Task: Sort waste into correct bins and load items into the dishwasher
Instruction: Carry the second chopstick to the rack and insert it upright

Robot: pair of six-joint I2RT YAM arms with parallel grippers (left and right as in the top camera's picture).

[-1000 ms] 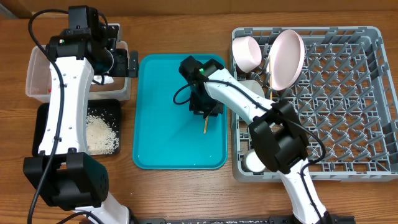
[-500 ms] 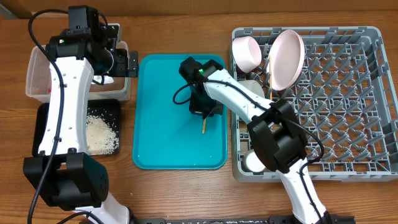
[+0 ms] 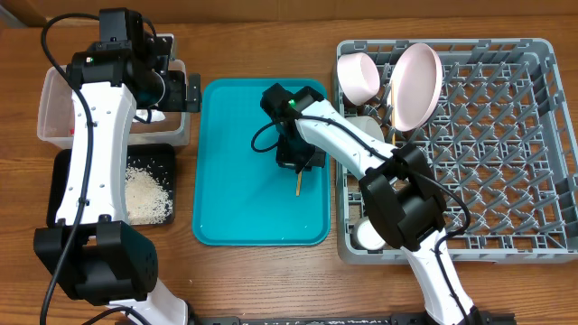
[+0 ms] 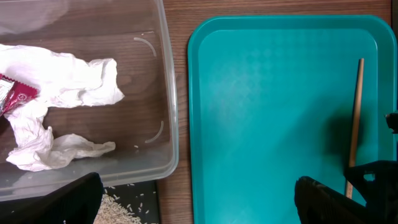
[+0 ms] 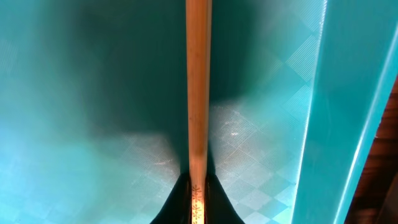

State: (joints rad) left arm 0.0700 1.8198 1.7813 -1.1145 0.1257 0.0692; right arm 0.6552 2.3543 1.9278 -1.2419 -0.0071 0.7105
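My right gripper (image 3: 298,161) (image 5: 198,202) is shut on a thin wooden chopstick (image 5: 199,87) that lies on the teal serving tray (image 3: 235,199); its tip shows in the overhead view (image 3: 297,186) and in the left wrist view (image 4: 356,118). Another chopstick shows in the dish rack. My left gripper (image 3: 181,90) (image 4: 196,208) is open and empty above the edge of the clear tub (image 3: 50,117) (image 4: 143,130). The tub holds crumpled white tissue (image 4: 62,81) and a red wrapper (image 4: 15,96). The black tray (image 3: 65,181) holds white rice (image 3: 146,194). The grey dish rack (image 3: 506,144) holds a pale pink plate (image 3: 415,86) and a cup (image 3: 358,77).
Small white bowls sit along the rack's left side (image 3: 368,233). The teal tray's raised rim (image 5: 336,112) runs just right of the chopstick. Bare wooden table (image 3: 262,271) lies in front of the tray and rack.
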